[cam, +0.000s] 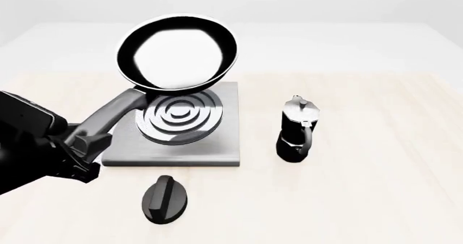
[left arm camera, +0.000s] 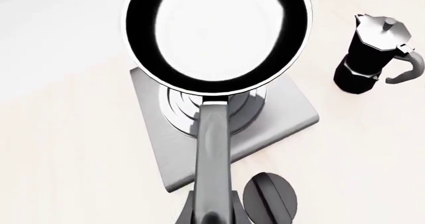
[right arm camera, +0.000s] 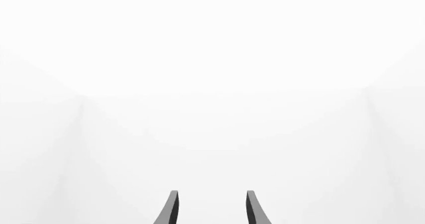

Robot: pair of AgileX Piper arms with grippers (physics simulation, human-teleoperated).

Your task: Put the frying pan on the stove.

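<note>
Left gripper (cam: 85, 146), lower left of front view, clamped on frying pan (cam: 177, 51) handle; pan aloft at upper left, over stove (cam: 220, 138) left of centre. Right gripper (right arm camera: 209, 206) parted, gripping nothing. Moka pot (cam: 296, 130) right of centre; knob (cam: 165, 199) low, below stove.

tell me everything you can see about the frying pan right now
The frying pan is round, with a glossy black rim and a shiny pale interior. Its long dark grey handle runs down to the left gripper, which is shut on it. The pan is held in the air, tilted, above the ringed stove, apparently not touching it. Nothing lies inside.
</note>
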